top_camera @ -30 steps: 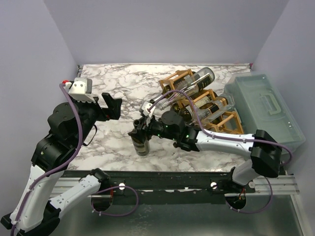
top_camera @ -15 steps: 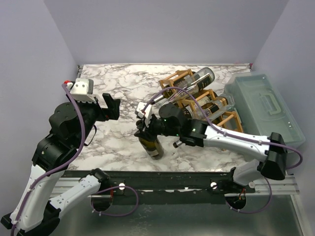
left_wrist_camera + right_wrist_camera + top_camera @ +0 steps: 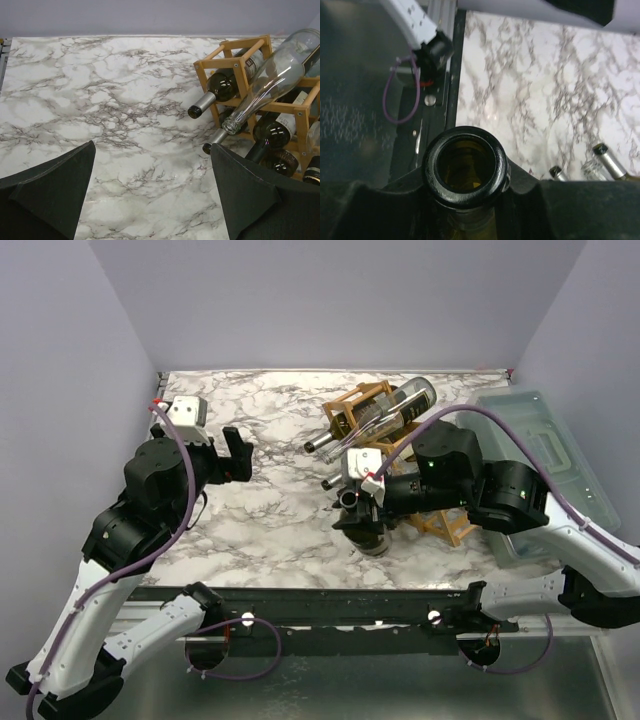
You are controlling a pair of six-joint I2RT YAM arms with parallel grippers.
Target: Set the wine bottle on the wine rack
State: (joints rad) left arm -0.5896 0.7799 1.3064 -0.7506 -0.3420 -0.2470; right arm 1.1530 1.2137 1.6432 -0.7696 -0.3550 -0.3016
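White-grey marble tabletop (image 3: 260,415) under and all round the right claw (image 3: 357,502). Translucent grey-green lidded plastic box (image 3: 565,460) well off to the claw's right, at the table edge. Clear glass bottle (image 3: 410,400) lies tilted just beyond the claw, mouth pointing left. Dark silver-capped bottles (image 3: 222,85) lie beneath it. Metal rail (image 3: 580,615) runs on the claw's near side.

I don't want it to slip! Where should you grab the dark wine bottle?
Grab the wine bottle by its neck, just under the lip, pinching from either side. It points mouth-up, the neck is thinnest, and the lip stops slipping.
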